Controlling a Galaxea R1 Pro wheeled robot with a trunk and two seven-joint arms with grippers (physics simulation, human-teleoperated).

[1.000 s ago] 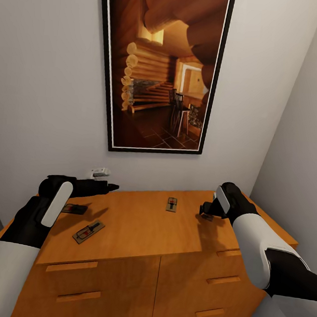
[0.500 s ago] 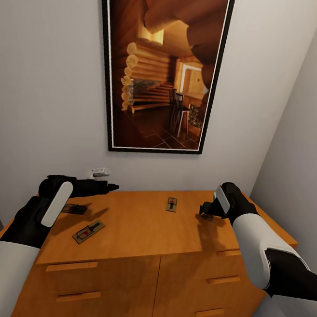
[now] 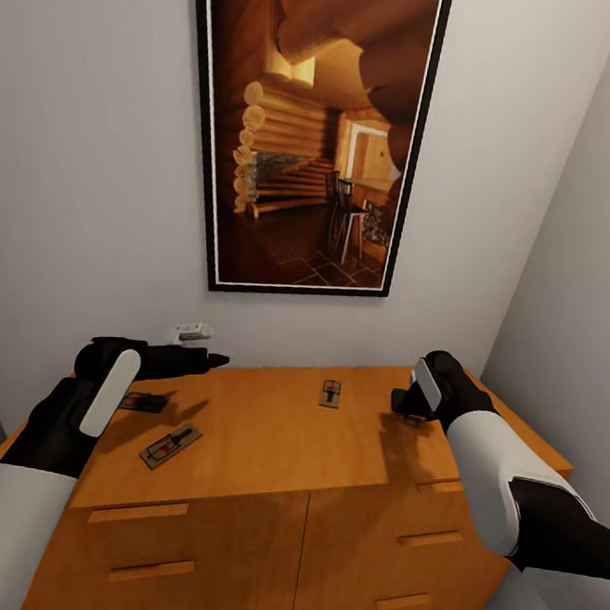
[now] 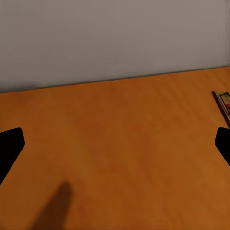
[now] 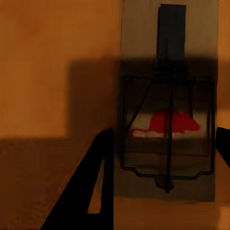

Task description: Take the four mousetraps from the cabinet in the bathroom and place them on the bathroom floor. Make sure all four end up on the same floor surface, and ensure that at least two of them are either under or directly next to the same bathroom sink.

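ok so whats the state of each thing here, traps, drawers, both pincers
left pincer: open, empty, above the cabinet top
right pincer: closed on a mousetrap, gripping it
mousetrap under the right pincer: flat on the cabinet top, wire side up
middle mousetrap: flat, untouched
front left mousetrap: flat, untouched
far left mousetrap: flat, beside the left arm
cabinet: drawers all shut

4 tan mousetraps | flat, apart | on orange-brown cabinet top
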